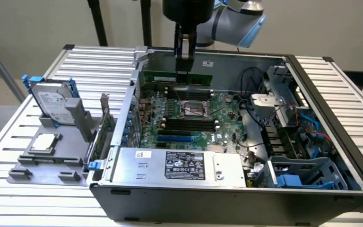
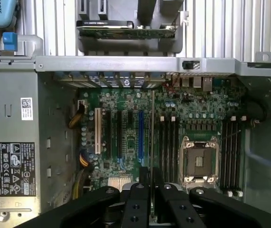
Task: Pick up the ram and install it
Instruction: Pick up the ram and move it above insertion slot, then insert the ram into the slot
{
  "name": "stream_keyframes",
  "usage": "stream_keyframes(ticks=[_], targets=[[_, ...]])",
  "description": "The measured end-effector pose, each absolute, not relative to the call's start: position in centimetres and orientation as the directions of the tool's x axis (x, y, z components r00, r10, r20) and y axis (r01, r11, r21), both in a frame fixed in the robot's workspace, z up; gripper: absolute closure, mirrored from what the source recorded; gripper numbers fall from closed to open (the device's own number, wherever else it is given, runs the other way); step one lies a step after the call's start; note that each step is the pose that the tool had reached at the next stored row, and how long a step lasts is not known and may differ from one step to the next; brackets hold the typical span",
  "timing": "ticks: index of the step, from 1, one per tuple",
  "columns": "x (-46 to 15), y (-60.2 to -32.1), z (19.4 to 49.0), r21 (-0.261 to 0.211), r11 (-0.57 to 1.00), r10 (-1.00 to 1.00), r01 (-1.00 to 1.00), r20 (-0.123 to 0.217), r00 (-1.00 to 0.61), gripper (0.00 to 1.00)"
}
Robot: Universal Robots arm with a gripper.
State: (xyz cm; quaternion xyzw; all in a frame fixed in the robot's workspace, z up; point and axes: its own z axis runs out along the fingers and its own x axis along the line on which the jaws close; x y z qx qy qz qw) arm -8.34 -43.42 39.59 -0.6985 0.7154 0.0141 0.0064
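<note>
**Figure. Memory module held over the open computer.** The gripper (image 1: 183, 70) (image 2: 152, 179) was clamped on the ram (image 1: 159, 76) (image 2: 152, 128), its fingers pressed against the two flat faces of the stick near mid-length. The ram stood on its long edge inside the open computer case (image 1: 232, 203) (image 2: 126, 64), over the middle of the motherboard (image 1: 226, 106) (image 2: 197, 107), on the near side of the CPU socket (image 1: 194, 109) (image 2: 198, 161). In the wrist view it appeared edge-on as a thin line (running parallel to the board's long slots). It was not touching a slot. The power supply (image 1: 181, 165) (image 2: 12, 161) occupied the near end of the case. A hard drive (image 1: 52, 99) stood upright on a grey fixture (image 1: 49, 161) on the exterior view's left.
</note>
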Motion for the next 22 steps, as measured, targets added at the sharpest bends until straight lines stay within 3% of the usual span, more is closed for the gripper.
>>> stream_keyframes(ticks=[12, 22], targets=[[-5.4, -40.0, 37.4, 0.011, 0.024, -0.999, -1.0, -0.029, -0.024, 0.86], [-3.2, -39.9, 37.0, 0.012, 0.024, -0.999, -1.0, -0.029, -0.024, 0.86]])
